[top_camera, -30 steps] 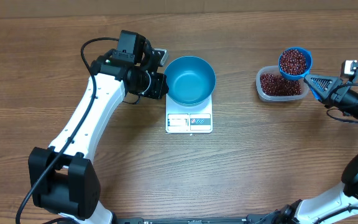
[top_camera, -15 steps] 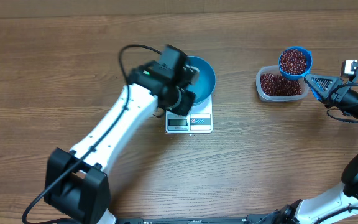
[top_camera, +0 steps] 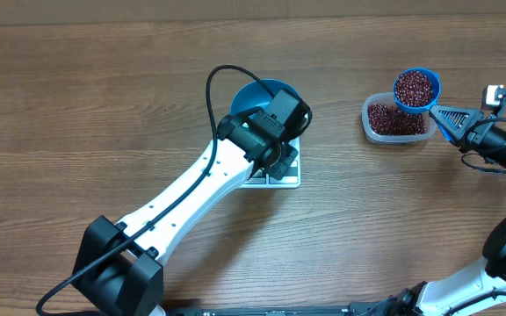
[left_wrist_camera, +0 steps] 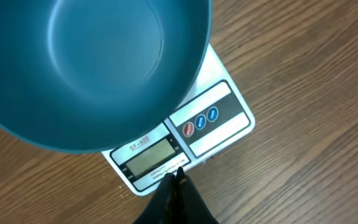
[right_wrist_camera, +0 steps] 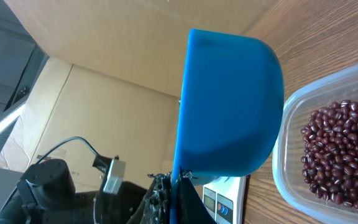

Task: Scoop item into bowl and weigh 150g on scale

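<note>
The deep blue bowl [top_camera: 263, 91] [left_wrist_camera: 92, 68] stands on the white scale [top_camera: 292, 177] [left_wrist_camera: 232, 118] and holds nothing. My left gripper [top_camera: 282, 161] [left_wrist_camera: 178, 175] is shut on nothing, its tips over the front edge of the scale's display strip [left_wrist_camera: 148, 159]; the arm covers part of the bowl and scale from above. My right gripper [top_camera: 447, 118] [right_wrist_camera: 176, 186] is shut on the handle of a small blue scoop [top_camera: 416, 88] [right_wrist_camera: 229, 112], heaped with red-brown beans and held above the clear tub's far corner. More beans [top_camera: 393, 118] [right_wrist_camera: 337, 155] lie in that tub.
The clear plastic tub [top_camera: 372, 127] sits right of the scale with a strip of bare wood between them. The left arm's white links [top_camera: 191, 193] run from the lower left across the table to the scale. The table's back edge [top_camera: 253, 19] lies behind the bowl.
The left arm has swung from the bowl's left side across to the scale's front, and its jaws have closed fully. The right arm and the loaded scoop have not moved.
</note>
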You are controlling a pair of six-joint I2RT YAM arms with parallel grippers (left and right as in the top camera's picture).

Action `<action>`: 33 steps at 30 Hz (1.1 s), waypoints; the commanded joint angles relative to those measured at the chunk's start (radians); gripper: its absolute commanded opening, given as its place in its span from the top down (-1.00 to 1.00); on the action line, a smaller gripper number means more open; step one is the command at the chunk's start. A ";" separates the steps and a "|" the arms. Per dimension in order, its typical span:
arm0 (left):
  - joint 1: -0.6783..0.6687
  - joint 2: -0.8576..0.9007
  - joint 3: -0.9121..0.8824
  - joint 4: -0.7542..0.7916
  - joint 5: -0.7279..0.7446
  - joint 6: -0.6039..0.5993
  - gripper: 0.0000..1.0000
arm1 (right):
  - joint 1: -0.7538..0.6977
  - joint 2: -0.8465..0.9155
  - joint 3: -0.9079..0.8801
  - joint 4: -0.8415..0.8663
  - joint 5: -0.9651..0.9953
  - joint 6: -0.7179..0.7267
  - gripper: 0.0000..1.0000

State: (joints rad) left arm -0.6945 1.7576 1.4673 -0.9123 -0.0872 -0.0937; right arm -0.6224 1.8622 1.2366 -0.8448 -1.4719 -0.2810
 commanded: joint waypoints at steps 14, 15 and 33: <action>-0.001 -0.025 -0.186 0.175 0.063 0.050 0.92 | -0.009 0.001 -0.003 0.013 -0.032 -0.005 0.93; -0.001 -0.025 -0.200 0.186 0.062 0.050 0.92 | -0.009 0.001 -0.003 0.013 -0.032 -0.005 0.93; -0.001 -0.024 -0.372 0.474 0.063 0.057 0.92 | -0.009 0.001 -0.003 0.006 0.014 -0.005 0.93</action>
State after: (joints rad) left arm -0.6926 1.7561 1.1191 -0.4587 -0.0338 -0.0513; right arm -0.6224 1.8622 1.2369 -0.8459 -1.4235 -0.2810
